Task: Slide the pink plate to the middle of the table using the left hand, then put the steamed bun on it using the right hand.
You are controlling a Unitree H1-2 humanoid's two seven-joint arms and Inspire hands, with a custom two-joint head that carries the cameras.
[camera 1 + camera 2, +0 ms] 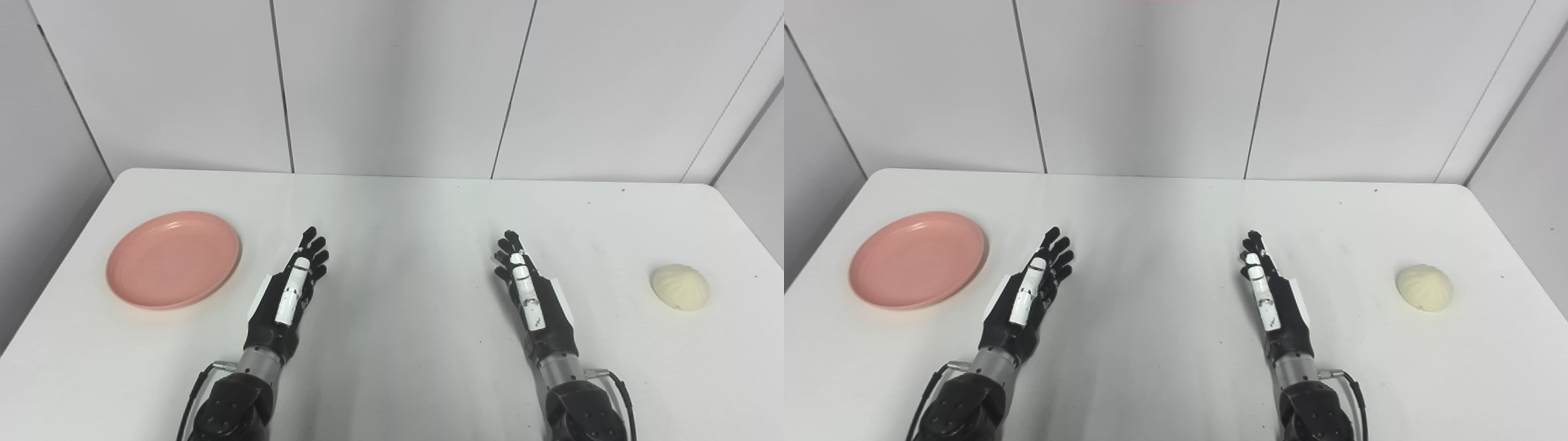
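A pink plate [173, 258] lies flat at the left side of the white table [404, 214] with nothing on it. A pale steamed bun [680, 286] rests on the table at the far right. My left hand [293, 288] is open, fingers stretched forward, just right of the plate and not touching it. My right hand [528, 290] is open too, held edge-up near the middle right, well left of the bun. Neither hand holds anything.
Grey wall panels [398, 86] rise behind the table's far edge. The table's left edge runs close beside the plate, and its right edge is near the bun. Bare tabletop lies between the two hands.
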